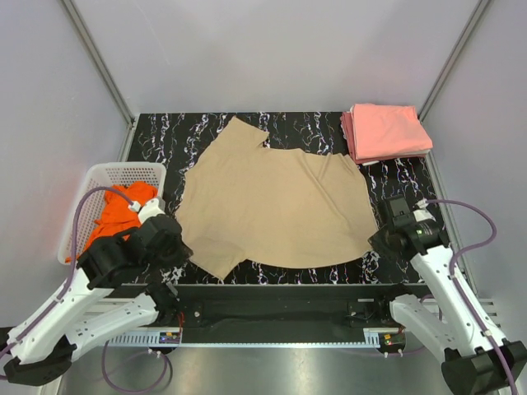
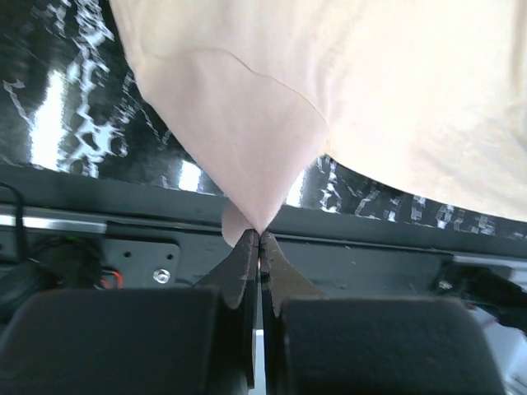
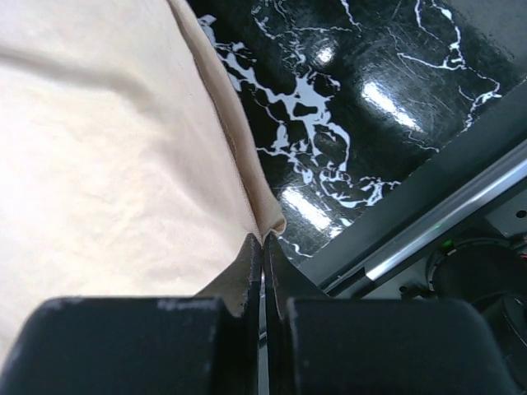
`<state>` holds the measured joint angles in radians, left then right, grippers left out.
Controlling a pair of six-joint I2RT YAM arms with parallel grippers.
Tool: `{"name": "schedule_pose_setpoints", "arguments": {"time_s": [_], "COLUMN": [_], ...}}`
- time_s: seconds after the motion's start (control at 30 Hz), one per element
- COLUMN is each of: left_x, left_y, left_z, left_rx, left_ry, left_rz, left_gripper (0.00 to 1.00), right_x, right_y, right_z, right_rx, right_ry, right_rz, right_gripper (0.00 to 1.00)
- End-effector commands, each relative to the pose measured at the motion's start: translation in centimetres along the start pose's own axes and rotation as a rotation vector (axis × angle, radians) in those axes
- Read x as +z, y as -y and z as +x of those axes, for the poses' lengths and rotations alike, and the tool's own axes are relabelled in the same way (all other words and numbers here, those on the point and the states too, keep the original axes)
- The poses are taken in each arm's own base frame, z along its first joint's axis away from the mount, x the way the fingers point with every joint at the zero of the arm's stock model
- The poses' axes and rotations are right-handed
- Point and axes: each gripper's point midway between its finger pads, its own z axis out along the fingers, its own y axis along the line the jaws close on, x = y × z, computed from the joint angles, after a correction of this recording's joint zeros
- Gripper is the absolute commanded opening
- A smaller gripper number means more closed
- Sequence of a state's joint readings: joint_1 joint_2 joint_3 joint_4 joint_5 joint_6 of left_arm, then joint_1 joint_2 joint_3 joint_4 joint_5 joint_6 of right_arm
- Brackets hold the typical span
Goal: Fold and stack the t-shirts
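A tan t-shirt (image 1: 276, 202) lies spread over the black marbled table (image 1: 165, 140). My left gripper (image 1: 183, 243) is shut on its near-left corner; in the left wrist view the cloth (image 2: 247, 107) runs down to a point pinched between the tips (image 2: 259, 236). My right gripper (image 1: 375, 237) is shut on its near-right hem; in the right wrist view the hem edge (image 3: 239, 148) ends between the tips (image 3: 263, 239). Salmon-pink folded t-shirts (image 1: 385, 132) are stacked at the back right. An orange t-shirt (image 1: 122, 214) lies bunched in the white basket (image 1: 99, 177).
The white lattice basket stands at the table's left edge beside my left arm. Grey walls close in the back and both sides. A black metal rail (image 1: 272, 313) runs along the near edge between the arm bases.
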<state>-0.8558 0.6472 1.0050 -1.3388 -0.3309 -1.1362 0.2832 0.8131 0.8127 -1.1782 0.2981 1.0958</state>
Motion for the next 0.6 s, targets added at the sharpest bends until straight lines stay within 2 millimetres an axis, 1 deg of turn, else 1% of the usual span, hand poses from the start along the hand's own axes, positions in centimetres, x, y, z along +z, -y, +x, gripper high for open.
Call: {"name": "schedule_pose_setpoints", "arguments": {"time_s": [0.0, 0.03, 0.07, 0.1, 0.13, 0.17, 0.2, 0.23, 0.27, 0.3, 0.33, 0.37, 0.4, 0.43, 0.47, 0.5, 0.53, 0.57], "left_x": [-0.4, 0.0, 0.2, 0.0, 0.7, 0.9, 0.7, 1.5, 1.9, 1.9, 3.0, 3.5, 3.6, 5.0, 5.5, 5.7, 7.1, 7.8], "left_y": [0.0, 0.6, 1.2, 1.9, 2.7, 3.3, 4.0, 4.1, 5.2, 5.9, 5.8, 6.7, 7.4, 7.3, 7.7, 8.3, 8.4, 8.9], "left_z": [-2.2, -2.6, -3.0, -3.9, -4.6, -5.1, -6.1, -7.1, -7.8, -8.7, -9.8, -10.5, -11.5, -12.5, -13.1, -14.1, -14.9, -15.3], "left_rx": [0.082, 0.098, 0.109, 0.134, 0.141, 0.150, 0.185, 0.181, 0.179, 0.214, 0.200, 0.230, 0.230, 0.226, 0.230, 0.249, 0.243, 0.248], "left_ry": [0.067, 0.071, 0.081, 0.101, 0.108, 0.112, 0.125, 0.126, 0.126, 0.131, 0.124, 0.115, 0.123, 0.106, 0.104, 0.111, 0.096, 0.086], "left_rz": [-0.067, -0.083, -0.086, -0.081, -0.099, -0.101, -0.093, -0.127, -0.096, -0.077, -0.107, -0.073, -0.064, -0.099, -0.098, -0.091, -0.108, -0.098], "left_gripper": [0.00, 0.00, 0.00, 0.00, 0.00, 0.00, 0.00, 0.00, 0.00, 0.00, 0.00, 0.00, 0.00, 0.00, 0.00, 0.00, 0.00, 0.00], "right_x": [0.9, 1.1, 1.3, 1.6, 1.6, 1.7, 1.8, 1.9, 2.1, 2.3, 2.4, 2.9, 3.2, 3.5, 3.8, 4.5, 4.9, 5.3], "right_y": [-0.7, -1.4, -1.8, -2.3, -2.6, -3.1, -3.7, -4.0, -4.3, -4.9, -5.3, -5.9, -6.2, -6.8, -7.2, -7.6, -7.9, -8.4], "right_z": [-0.4, -0.4, -0.4, -0.6, -0.9, -1.3, -1.8, -2.2, -2.8, -3.3, -3.8, -4.5, -4.8, -5.2, -5.4, -5.7, -5.7, -5.8], "right_rx": [-0.033, -0.039, -0.057, -0.065, -0.072, -0.085, -0.093, -0.098, -0.104, -0.108, -0.104, -0.103, -0.104, -0.099, -0.108, -0.108, -0.108, -0.113], "right_ry": [-0.003, -0.008, -0.012, -0.014, -0.007, 0.001, 0.007, 0.016, 0.025, 0.026, 0.027, 0.032, 0.032, 0.034, 0.032, 0.022, 0.010, 0.008], "right_rz": [0.046, 0.030, 0.026, 0.032, 0.032, 0.027, 0.036, 0.044, 0.048, 0.052, 0.049, 0.051, 0.052, 0.042, 0.039, 0.053, 0.053, 0.048], "right_gripper": [0.00, 0.00, 0.00, 0.00, 0.00, 0.00, 0.00, 0.00, 0.00, 0.00, 0.00, 0.00, 0.00, 0.00, 0.00, 0.00, 0.00, 0.00]}}
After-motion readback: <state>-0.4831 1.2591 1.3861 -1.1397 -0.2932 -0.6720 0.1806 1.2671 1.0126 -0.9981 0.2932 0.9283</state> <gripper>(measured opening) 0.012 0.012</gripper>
